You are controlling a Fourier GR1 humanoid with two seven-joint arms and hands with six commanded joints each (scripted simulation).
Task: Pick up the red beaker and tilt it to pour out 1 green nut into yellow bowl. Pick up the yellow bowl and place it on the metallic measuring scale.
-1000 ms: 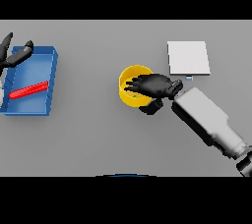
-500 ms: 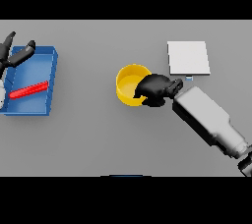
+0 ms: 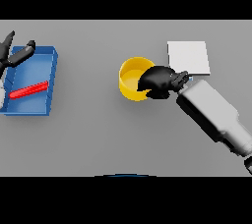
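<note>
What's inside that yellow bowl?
The yellow bowl shows only a bare yellow bottom; no nut is visible. The right hand, curled on its rim, covers the bowl's right side.

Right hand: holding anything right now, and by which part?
The right hand is curled on the yellow bowl, gripping the rim on the side toward the scale. The left hand holds nothing, open over the blue tray.

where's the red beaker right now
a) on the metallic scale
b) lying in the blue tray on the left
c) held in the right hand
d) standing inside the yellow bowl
b: the red beaker lies on its side inside the blue tray at the table's left, while the right hand is curled on the rim of the yellow bowl.
</note>
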